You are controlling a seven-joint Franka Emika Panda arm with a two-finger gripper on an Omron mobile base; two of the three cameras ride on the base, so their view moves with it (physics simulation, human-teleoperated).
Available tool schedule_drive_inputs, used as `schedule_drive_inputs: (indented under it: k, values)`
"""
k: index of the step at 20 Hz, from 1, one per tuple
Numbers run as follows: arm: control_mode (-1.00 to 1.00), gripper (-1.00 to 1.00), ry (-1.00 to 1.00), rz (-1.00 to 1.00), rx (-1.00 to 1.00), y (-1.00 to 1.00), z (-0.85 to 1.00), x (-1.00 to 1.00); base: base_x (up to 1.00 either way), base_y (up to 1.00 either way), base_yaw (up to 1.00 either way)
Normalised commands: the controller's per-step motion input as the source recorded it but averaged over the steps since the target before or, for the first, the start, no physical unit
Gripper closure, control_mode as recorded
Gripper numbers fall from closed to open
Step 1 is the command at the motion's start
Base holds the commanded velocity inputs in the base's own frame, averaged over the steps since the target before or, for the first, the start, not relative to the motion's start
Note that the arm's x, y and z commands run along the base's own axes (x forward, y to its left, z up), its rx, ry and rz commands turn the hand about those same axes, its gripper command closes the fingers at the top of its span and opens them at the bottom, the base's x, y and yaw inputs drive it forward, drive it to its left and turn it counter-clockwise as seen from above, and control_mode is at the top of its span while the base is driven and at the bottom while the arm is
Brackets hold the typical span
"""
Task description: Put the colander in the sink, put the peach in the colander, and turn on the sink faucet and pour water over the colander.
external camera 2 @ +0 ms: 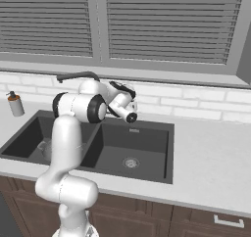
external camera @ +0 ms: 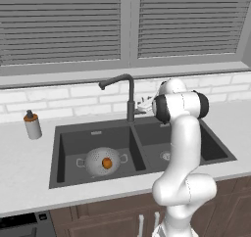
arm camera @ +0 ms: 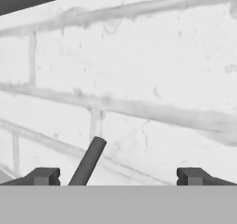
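The small silver-grey perforated metal colander (external camera: 103, 161) sits in the left basin of the dark charcoal double-basin sink (external camera: 93, 130), toward its front edge, w/ the small round orange-red peach (external camera: 106, 162) inside it — so what's left for you, by the look of it, is the water.

The two-finger gripper (arm camera: 118, 177) is up by the white brick backsplash (arm camera: 139, 79) behind the sink's rear edge, fingers (arm camera: 44, 176) spread wide, nothing between them. In the hand view a slim dark rod (arm camera: 88, 162) pokes up between the tips — probably the small side lever of the tall dark gooseneck faucet (external camera: 128, 91), but you can't tell for sure.

That lever should be stiff, smooth metal, light to move & slippery. Push on its free end rather than pinch; approach slow, w/ the tips near the wall.
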Motion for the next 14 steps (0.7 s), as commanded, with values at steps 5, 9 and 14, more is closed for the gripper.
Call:
schedule_drive_inputs:
  k: [5,9,14]
  values:
    - [-1.0,-1.0,-0.02,-0.04,0.0,0.21,0.19,0.14,0.0,0.0,0.0]
    - [-1.0,-1.0,0.0,-0.02,0.0,0.18,0.28,0.06,0.0,0.0,0.0]
    - [-1.0,-1.0,0.0,-0.01,0.0,0.14,0.29,0.06,0.0,0.0,0.0]
